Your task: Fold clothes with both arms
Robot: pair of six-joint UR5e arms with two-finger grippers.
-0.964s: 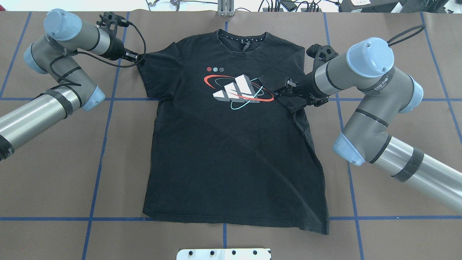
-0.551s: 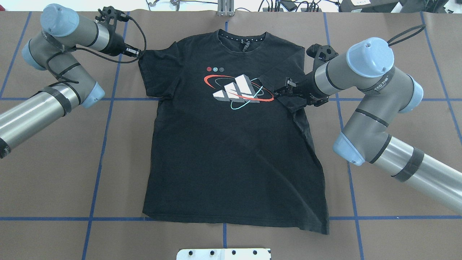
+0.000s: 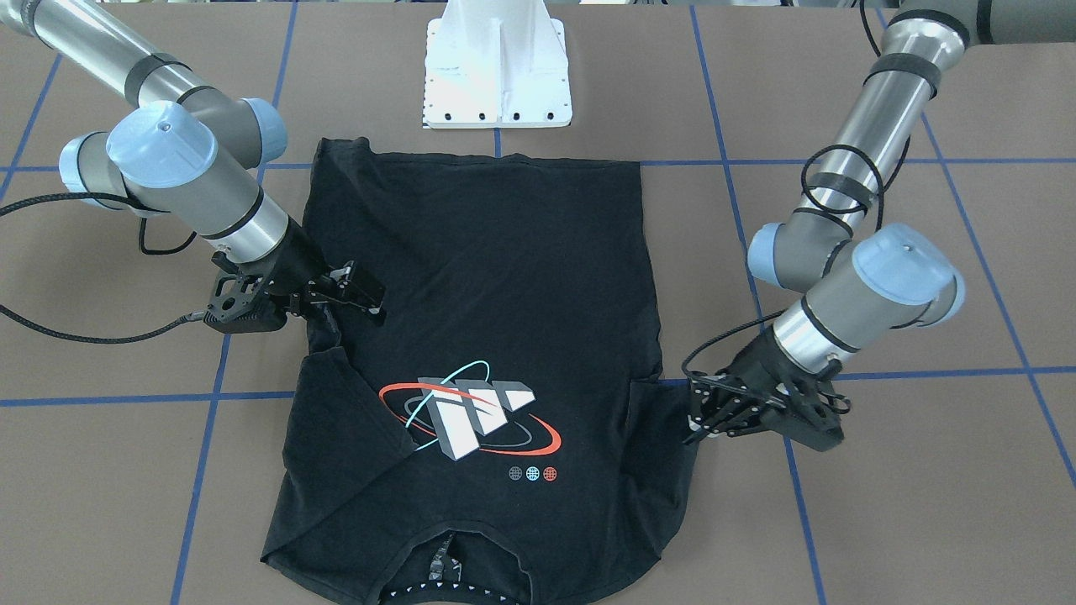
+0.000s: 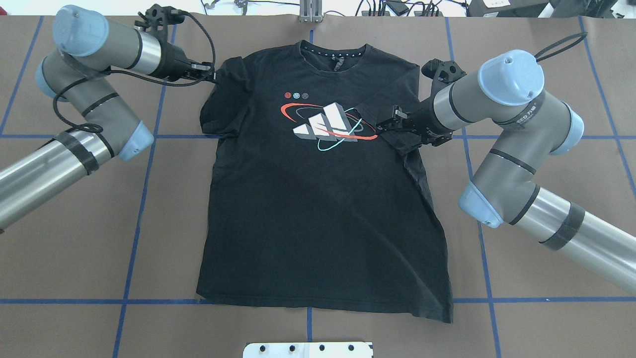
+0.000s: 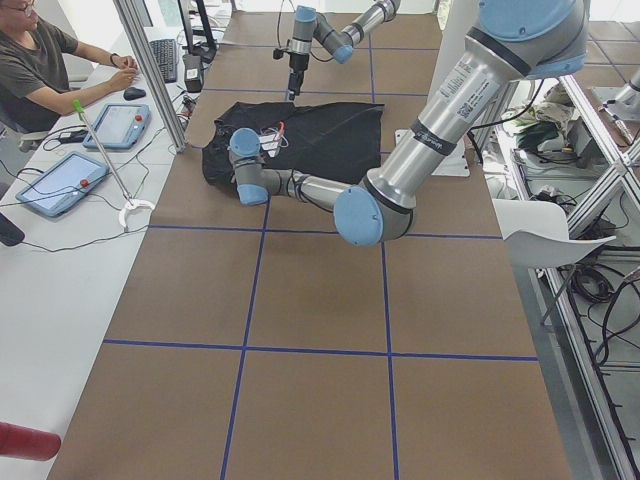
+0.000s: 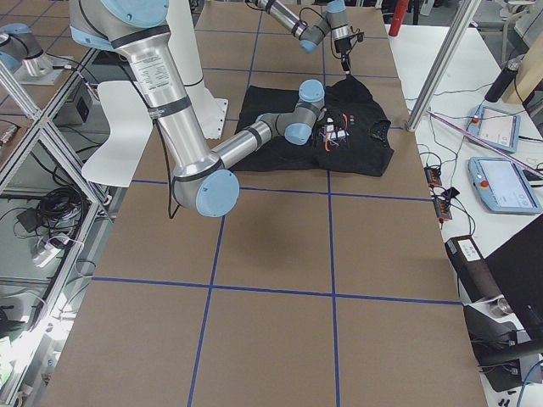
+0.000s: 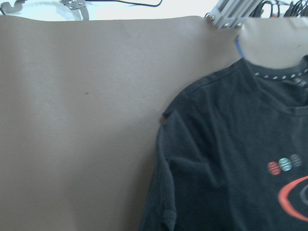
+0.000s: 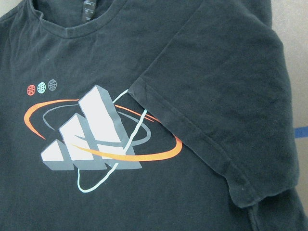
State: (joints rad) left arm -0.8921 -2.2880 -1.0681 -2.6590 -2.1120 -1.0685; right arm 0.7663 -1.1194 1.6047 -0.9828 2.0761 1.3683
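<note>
The black T-shirt lies flat, chest up, on the brown table, with its block logo showing. Its right sleeve is folded inward onto the chest, its hem across the logo's edge. My right gripper hovers over that folded sleeve and looks open and empty; it also shows in the front view. My left gripper is shut on the edge of the left sleeve, which is drawn in toward the body. In the front view my left gripper sits at the shirt's edge.
The white pedestal base stands just behind the shirt's bottom hem. Blue tape lines grid the brown table. Cables and a metal post lie past the far edge. An operator sits at a side desk with tablets.
My left gripper moved toward the shirt's middle, dragging the left sleeve edge inward so the sleeve is narrower. The right arm and folded right sleeve stayed still.
</note>
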